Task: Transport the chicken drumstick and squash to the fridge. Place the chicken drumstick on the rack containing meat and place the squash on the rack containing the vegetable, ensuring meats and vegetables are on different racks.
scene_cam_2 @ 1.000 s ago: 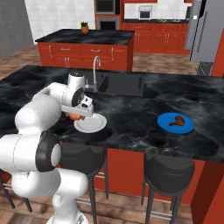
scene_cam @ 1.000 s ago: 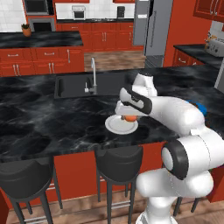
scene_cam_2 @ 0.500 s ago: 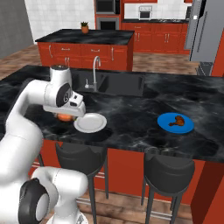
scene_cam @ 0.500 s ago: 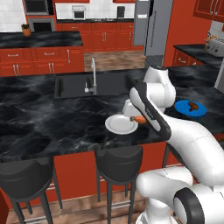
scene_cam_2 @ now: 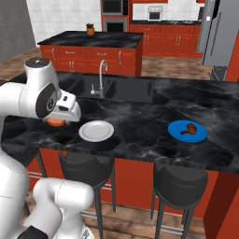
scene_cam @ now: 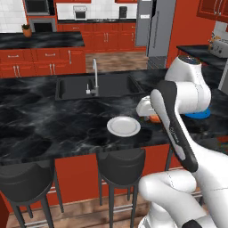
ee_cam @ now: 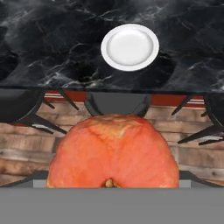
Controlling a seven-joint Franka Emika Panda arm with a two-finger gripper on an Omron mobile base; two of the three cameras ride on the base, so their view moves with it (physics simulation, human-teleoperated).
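Squash [ee_cam: 113,151] carried in the gripper [scene_cam_2: 57,122] beside a black marble kitchen island.

Seen close from the hand camera as a large orange-red ball, clamped between the finger tips and lifted over the island's near edge, with bar stools [ee_cam: 117,104] and wooden floor below. White empty plate [scene_cam_2: 96,130] lying on the black counter [scene_cam_2: 140,116] just beside the gripper. Chicken drumstick [scene_cam_2: 188,129] resting on a blue plate [scene_cam_2: 187,131], well apart along the same counter. Sink [scene_cam: 95,85] with a tall faucet set into the counter behind the white plate. Grey steel fridge [scene_cam: 155,27] standing closed at the far side of the kitchen, among red cabinets.
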